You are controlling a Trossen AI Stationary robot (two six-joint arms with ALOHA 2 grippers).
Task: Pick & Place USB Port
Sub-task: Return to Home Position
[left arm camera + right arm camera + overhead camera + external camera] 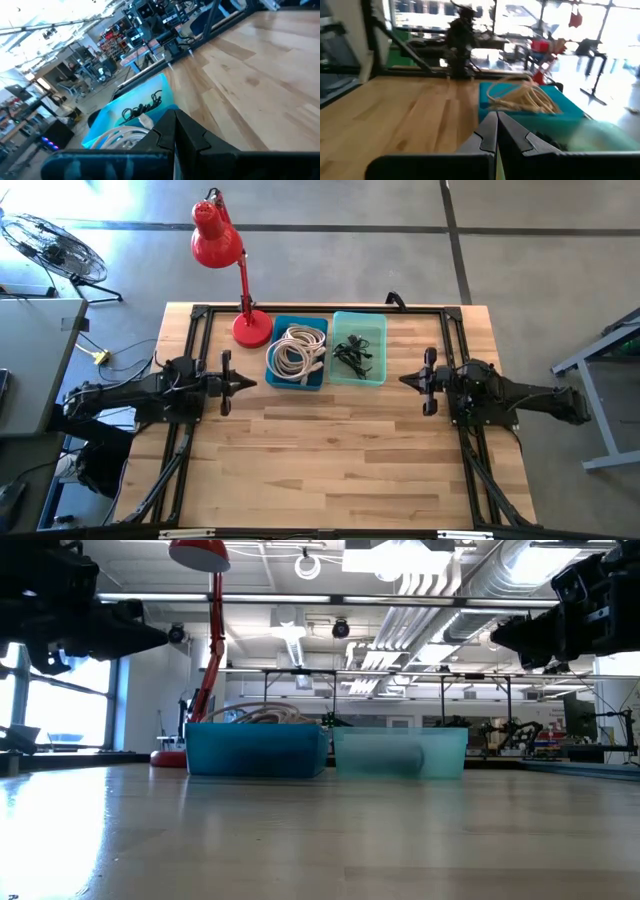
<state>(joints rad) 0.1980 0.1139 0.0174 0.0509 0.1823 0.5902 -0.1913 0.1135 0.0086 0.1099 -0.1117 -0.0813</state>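
Two bins stand side by side at the far middle of the table. The blue bin [297, 352] holds coiled white cables [297, 349]; the pale green bin [359, 348] holds thin dark cables. My left gripper [250, 383] hovers above the table left of the blue bin, fingers shut and empty. My right gripper [404, 380] hovers right of the green bin, also shut and empty. In the left wrist view the shut fingers [175, 131] point toward the blue bin [135, 112]. The right wrist view shows its shut fingers [496, 131] before the blue bin [530, 107].
A red desk lamp [225, 250] stands on its round base [252, 328] at the table's far left, beside the blue bin. A black frame [320, 308] runs along the far edge and sides. Bare wooden tabletop [330, 450] stretches across the near half.
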